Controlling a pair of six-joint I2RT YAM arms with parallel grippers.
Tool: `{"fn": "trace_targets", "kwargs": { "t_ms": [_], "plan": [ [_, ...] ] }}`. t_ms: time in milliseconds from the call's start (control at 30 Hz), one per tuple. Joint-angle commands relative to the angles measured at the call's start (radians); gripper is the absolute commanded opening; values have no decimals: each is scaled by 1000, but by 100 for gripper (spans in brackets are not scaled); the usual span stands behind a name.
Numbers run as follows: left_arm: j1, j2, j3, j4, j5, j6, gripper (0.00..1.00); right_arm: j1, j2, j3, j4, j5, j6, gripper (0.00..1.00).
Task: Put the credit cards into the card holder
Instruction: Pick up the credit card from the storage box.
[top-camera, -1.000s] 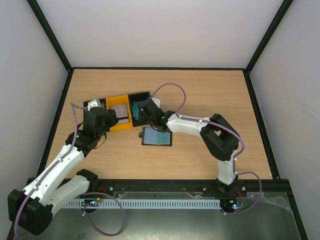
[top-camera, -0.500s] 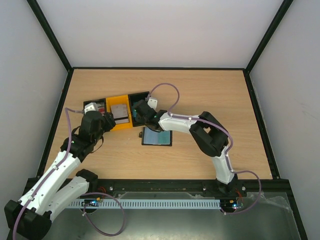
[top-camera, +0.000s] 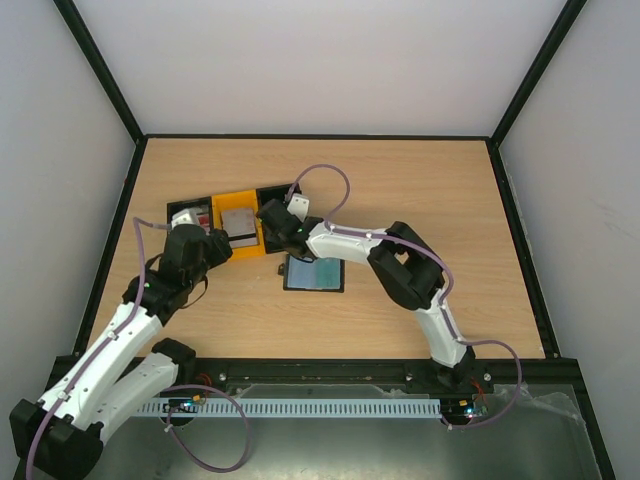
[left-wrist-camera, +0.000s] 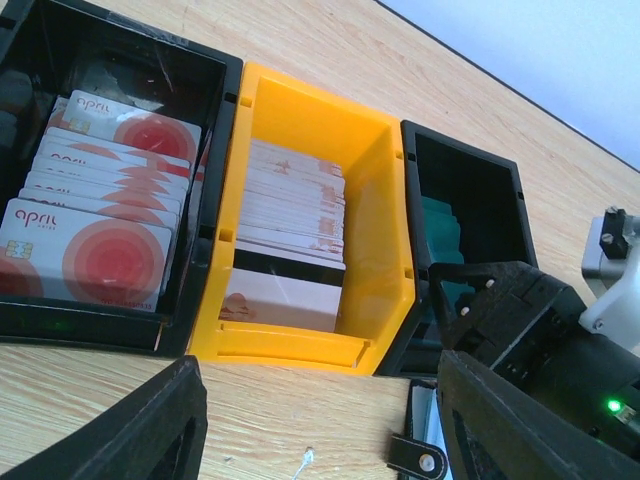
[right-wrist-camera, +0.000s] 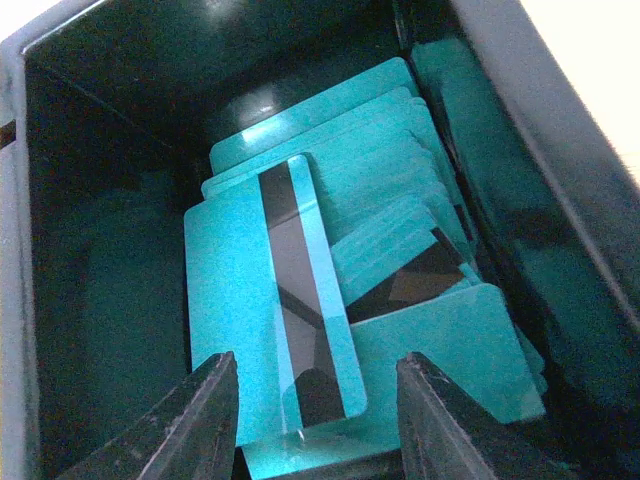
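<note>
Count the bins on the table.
3, in a row: left black bin holding red-and-white cards, yellow bin in the middle, right black bin holding teal cards. None looks hidden.

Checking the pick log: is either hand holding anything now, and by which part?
Nothing is held. The right hand hangs open over the teal cards in their black bin; the left hand is open too, empty.
</note>
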Motion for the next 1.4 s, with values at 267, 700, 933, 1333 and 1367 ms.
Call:
{"fn": "trace_targets", "kwargs": {
  "t_ms": [267,700,933,1333,1367],
  "plan": [
    [8,-79,18,-54,-54,15,68,4,109,153,-117,3,53,43],
    [8,-85,38,-78,-61,40,69,-5,93,102,21,-56,118,41],
    [8,-77,45,-79,-59,54,69,-16,67,59,119,-68,128,36],
    [7,-67,35,-70,-52,70,70,-39,43,-29,300,-145,97,25],
    [8,-67,33,-70,-53,69,70,-41,41,-41,318,-159,101,25]
  ]
}}
